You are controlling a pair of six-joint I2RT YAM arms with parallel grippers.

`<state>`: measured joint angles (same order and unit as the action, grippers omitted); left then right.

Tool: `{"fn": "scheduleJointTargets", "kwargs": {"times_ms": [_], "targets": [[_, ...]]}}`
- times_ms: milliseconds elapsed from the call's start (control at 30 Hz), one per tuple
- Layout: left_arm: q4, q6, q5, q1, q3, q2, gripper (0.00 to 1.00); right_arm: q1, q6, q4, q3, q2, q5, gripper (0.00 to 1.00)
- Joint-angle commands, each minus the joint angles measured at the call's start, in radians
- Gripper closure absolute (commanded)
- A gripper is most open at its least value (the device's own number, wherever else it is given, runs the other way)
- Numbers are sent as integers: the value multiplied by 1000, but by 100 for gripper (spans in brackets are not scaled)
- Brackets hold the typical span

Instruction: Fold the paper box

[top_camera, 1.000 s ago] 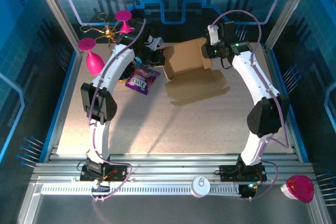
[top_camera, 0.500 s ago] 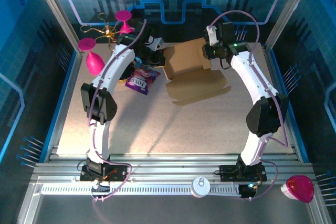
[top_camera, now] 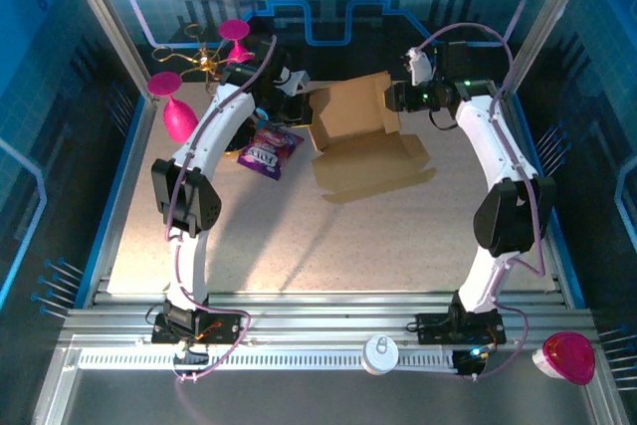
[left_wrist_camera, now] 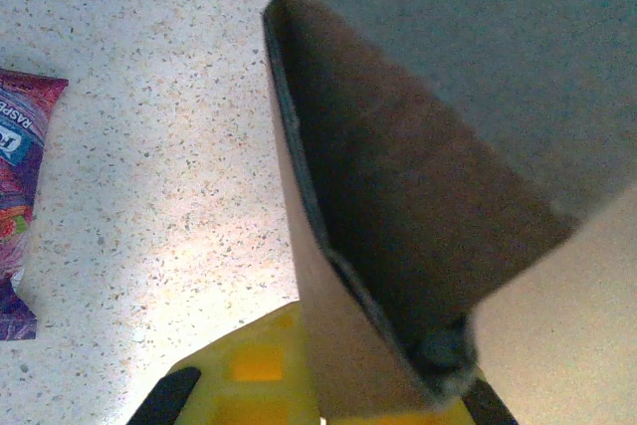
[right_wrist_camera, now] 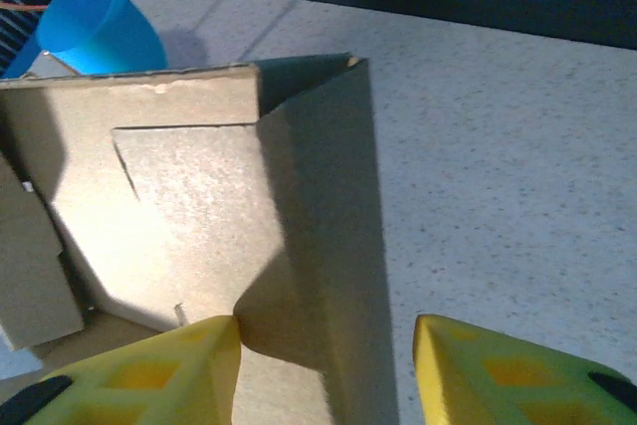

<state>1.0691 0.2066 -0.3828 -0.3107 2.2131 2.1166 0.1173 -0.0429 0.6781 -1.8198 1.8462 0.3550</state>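
Drawn back a little to the right over the last second: right gripper [top_camera: 395,97], with the box [top_camera: 350,111] much where it was, at the far middle of the table [top_camera: 299,236] just beside the packet [top_camera: 264,151]. Right fingers [right_wrist_camera: 159,365] spread, bracketing the box's right wall without squeezing it. Left gripper [top_camera: 296,105] at the left wall, cardboard between its fingers; too close to tell whether pinching or merely straddling. Roughly halfway, by the look of it: base down and side walls standing. Yet to do: locking those walls, then swinging over the lid [top_camera: 373,161], lying flat toward the arms, and tucking its tabs.
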Motion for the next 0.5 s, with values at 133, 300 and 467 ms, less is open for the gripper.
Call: {"fn": "scheduleJointTargets", "kwargs": {"times_ms": [133, 300, 467], "targets": [[10, -25, -40, -7, 3, -55, 100, -18, 36, 39, -36, 47, 21, 44], [9, -25, -42, -7, 3, -53, 100, -11, 35, 43, -65, 67, -23, 47], [9, -25, -42, -7, 4, -50, 100, 23, 40, 48, -76, 87, -134, 49]]}}
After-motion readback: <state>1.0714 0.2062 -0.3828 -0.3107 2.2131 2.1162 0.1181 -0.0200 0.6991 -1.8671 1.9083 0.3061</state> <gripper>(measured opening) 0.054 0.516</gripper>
